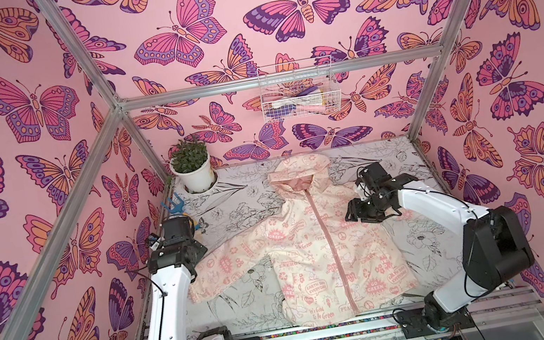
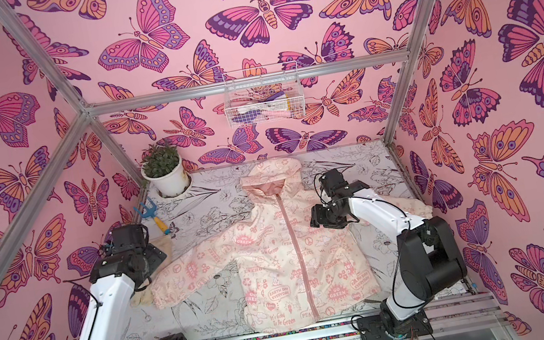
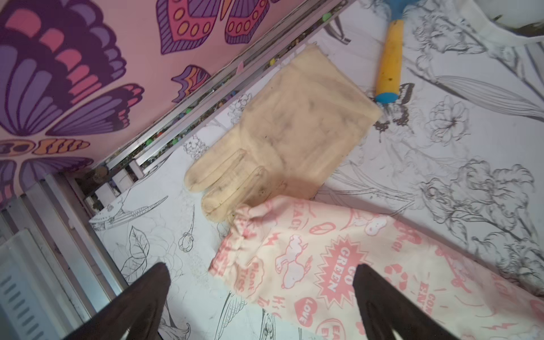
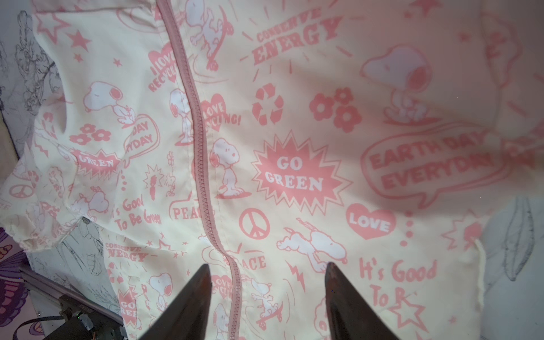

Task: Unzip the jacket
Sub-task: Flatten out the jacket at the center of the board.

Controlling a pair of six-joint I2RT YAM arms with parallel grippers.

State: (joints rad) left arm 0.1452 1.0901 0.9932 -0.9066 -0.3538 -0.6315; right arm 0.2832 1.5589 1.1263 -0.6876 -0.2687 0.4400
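Left wrist view: left gripper (image 3: 260, 265) spread wide, empty, over the jacket (image 3: 397, 250) cuff (image 3: 238, 235) near the table's (image 3: 441, 176) left edge; right wrist view: right gripper (image 4: 268, 264) parted, empty, above the zipper (image 4: 200, 141).

I'm working in a staged robot test booth: aluminium frame (image 1: 213, 89), butterfly-printed wall panels (image 1: 13, 108), a flower-sketch table (image 1: 233, 214), arms bolted to its front rail (image 1: 326, 334).
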